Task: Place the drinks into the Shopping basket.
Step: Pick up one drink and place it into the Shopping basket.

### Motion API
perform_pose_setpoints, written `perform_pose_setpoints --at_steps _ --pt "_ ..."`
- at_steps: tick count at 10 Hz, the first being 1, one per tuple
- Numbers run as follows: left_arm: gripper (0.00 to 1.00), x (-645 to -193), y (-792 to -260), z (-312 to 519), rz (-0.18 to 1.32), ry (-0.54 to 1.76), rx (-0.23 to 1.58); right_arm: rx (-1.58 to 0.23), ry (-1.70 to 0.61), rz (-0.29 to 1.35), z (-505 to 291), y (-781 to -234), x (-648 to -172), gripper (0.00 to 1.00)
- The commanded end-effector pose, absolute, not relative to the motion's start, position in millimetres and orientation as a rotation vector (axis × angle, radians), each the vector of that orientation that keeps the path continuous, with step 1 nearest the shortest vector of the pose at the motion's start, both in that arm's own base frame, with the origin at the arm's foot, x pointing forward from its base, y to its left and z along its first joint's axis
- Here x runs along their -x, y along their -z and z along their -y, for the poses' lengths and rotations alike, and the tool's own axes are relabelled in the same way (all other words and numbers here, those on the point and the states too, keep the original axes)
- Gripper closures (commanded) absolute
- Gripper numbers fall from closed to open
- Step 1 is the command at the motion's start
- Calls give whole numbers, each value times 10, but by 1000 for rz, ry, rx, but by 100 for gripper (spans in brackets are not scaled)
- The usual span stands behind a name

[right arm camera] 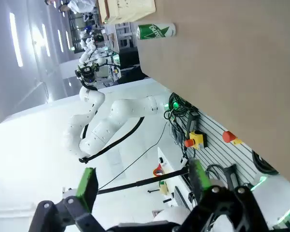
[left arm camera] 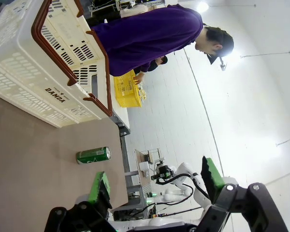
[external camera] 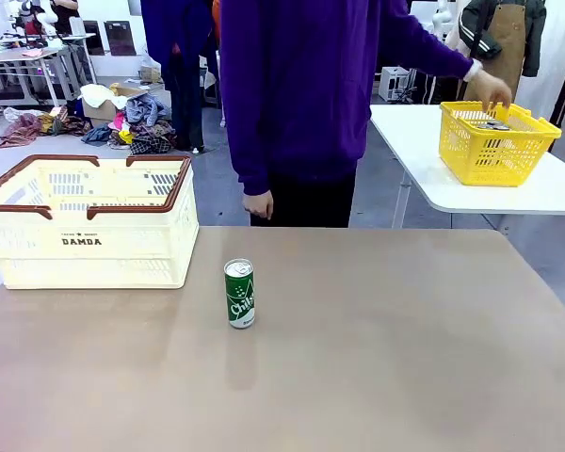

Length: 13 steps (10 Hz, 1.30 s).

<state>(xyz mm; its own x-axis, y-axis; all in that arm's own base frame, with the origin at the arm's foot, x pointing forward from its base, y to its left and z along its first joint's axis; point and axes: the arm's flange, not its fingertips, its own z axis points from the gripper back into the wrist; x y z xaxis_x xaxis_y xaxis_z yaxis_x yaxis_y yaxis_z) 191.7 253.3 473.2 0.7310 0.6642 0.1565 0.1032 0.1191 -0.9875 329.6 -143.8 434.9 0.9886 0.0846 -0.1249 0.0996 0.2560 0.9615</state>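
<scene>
One cream Shopping basket (external camera: 89, 231) sits at the tabletop's (external camera: 405, 358) far left corner, its top open, probably to take drinks. Just right of it and nearer the robot, a green drink can (external camera: 239, 294) stands upright, with bare surface all round for an approach from any side. The left pincer (left arm camera: 154, 182) and right pincer (right arm camera: 141, 178) hang spread and empty. At far right, the person's hand (external camera: 492, 89) touches a yellow basket's (external camera: 480, 151) rim, likely fetching more.

"DAMDA" on the Shopping basket (external camera: 122, 256) front; green can (external camera: 239, 294) reads "Chil" (rest hidden).
</scene>
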Motion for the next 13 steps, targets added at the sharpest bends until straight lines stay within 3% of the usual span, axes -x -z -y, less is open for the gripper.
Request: perform_pose_setpoints --at_steps 1,7,8,11,13 --pt "0 -1905 -4761 -2534 689 -455 1436 -1289 -9 -136 1490 -4671 -3200 0" --pt "0 -1916 -4732 -2534 682 -460 1415 -1289 -9 -136 1490 -4671 -3200 0" --pt "0 -2023 -4995 -2154 582 -386 1392 -1289 -9 -136 1490 -4671 -3200 0" --pt "0 -2786 -5732 -610 286 -17 1050 -1289 -9 -136 1490 -4671 -3200 0" --pt "0 -3229 -5753 187 233 28 845 -1289 -9 -136 1490 -4671 -3200 0"
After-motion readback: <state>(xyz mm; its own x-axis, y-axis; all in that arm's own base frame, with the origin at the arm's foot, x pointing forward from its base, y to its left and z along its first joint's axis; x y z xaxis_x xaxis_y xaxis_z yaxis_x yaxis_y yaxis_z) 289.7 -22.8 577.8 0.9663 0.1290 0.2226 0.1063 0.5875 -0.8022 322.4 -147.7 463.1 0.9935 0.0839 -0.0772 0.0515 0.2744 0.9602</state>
